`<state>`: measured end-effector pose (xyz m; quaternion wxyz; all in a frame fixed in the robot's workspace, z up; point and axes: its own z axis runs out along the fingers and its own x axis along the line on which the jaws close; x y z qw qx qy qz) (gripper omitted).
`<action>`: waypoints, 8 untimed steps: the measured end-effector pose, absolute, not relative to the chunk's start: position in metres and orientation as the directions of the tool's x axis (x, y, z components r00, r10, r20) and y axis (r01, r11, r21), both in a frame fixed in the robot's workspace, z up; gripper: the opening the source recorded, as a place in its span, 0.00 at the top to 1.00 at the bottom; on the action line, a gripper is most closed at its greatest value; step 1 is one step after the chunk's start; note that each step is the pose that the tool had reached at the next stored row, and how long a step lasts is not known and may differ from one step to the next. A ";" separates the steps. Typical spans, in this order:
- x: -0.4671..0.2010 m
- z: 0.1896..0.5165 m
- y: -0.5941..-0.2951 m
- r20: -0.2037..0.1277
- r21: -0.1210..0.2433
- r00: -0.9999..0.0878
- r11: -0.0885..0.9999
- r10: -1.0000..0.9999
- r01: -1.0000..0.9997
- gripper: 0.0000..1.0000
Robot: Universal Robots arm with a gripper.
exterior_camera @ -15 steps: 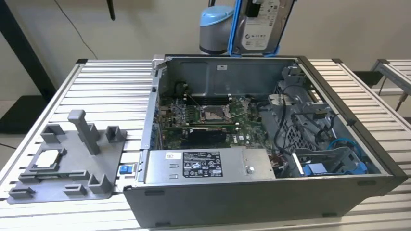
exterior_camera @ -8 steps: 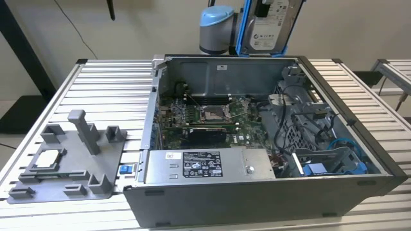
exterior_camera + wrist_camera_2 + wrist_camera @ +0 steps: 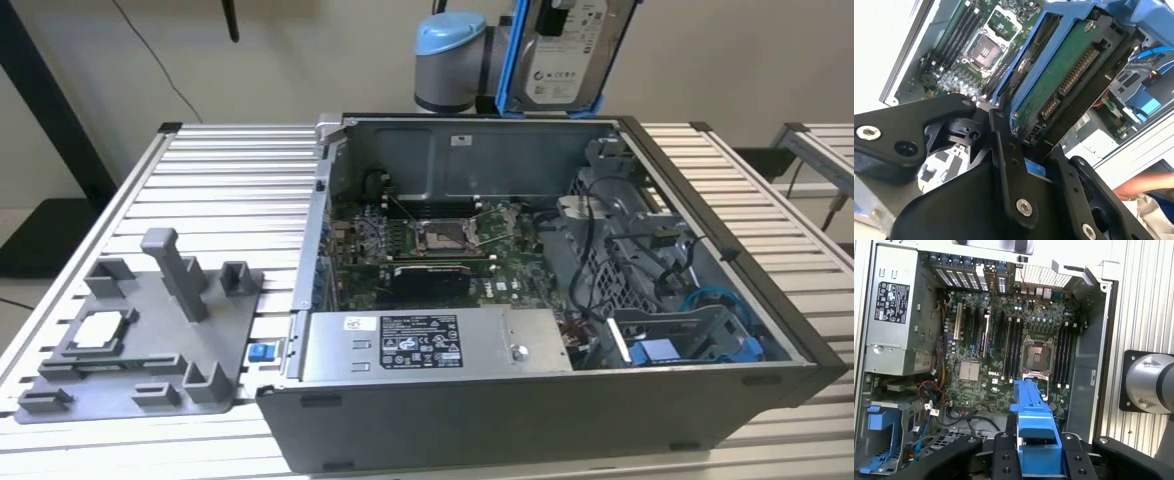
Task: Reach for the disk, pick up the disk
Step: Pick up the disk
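The disk (image 3: 571,50) hangs upright high above the back wall of the open computer case, its white label facing the exterior view and its blue frame along both sides. In the second wrist view my gripper (image 3: 1030,150) is shut on the disk (image 3: 1059,85), whose green circuit board and connector face the camera. Its black fingers (image 3: 1004,155) press on the blue frame. In the first wrist view the disk's blue frame edge (image 3: 1033,425) stands between the gripper's (image 3: 1038,452) black fingers, over the motherboard.
The open case (image 3: 310,300) lies on a slatted metal table (image 3: 227,190), with the motherboard (image 3: 441,235), a power supply (image 3: 427,342) and a blue drive bay (image 3: 681,345) inside. A grey fixture (image 3: 147,330) sits at the exterior view's left. A person's hand (image 3: 1139,187) shows beside the case.
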<state>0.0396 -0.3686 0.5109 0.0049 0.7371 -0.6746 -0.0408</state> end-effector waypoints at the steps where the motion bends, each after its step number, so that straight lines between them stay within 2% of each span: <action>1: 0.040 0.511 -0.369 -0.053 0.062 0.086 -0.090 -0.995 -0.994 1.00; 8: 0.040 0.511 -0.369 -0.053 0.062 0.087 -0.090 -0.995 -0.994 1.00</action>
